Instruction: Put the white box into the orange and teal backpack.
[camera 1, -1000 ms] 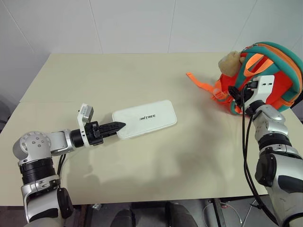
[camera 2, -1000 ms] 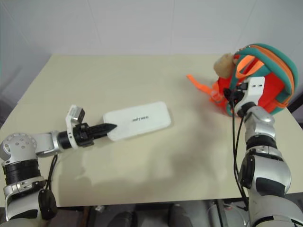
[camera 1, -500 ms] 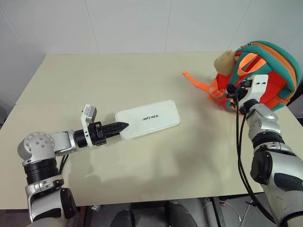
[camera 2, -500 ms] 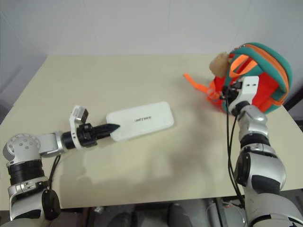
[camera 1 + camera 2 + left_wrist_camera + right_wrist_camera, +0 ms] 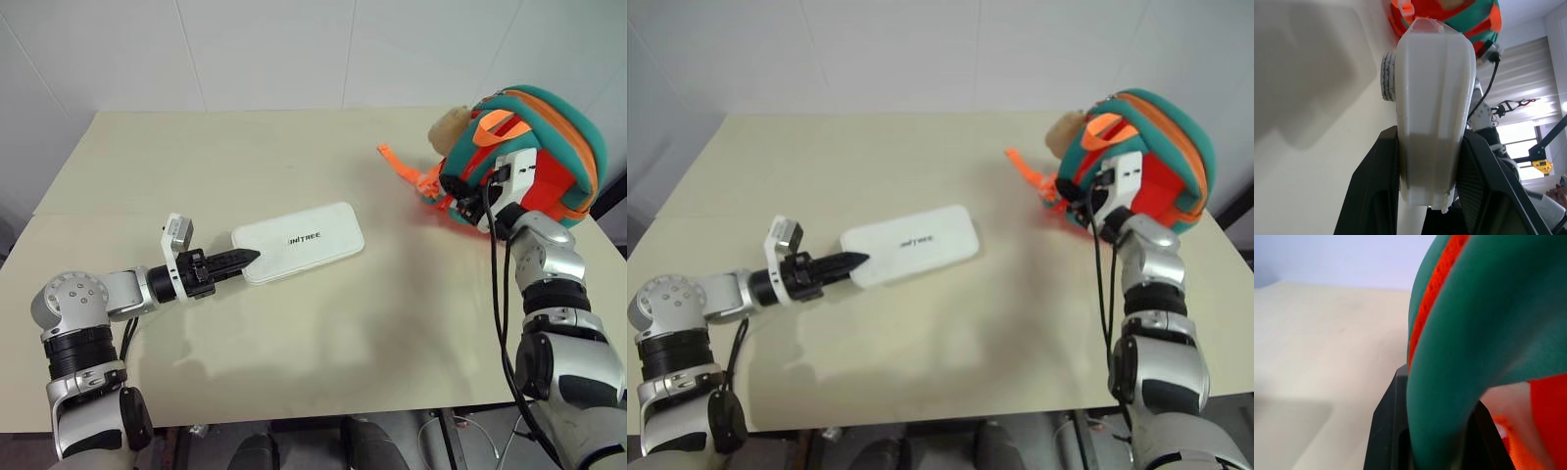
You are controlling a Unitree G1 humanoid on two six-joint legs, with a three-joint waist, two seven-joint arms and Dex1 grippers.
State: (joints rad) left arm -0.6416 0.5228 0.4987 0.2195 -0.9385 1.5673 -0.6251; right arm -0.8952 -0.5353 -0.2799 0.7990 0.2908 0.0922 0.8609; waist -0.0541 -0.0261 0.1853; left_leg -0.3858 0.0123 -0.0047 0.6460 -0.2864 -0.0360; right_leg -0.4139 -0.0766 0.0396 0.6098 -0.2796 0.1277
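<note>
Over a beige table (image 5: 294, 392) against white walls (image 5: 265, 49) my left gripper holds the white box (image 5: 299, 243).

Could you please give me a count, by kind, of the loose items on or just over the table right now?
White box: 1
Orange and teal backpack: 1
Tan plush toy on the backpack: 1
Total: 3
</note>
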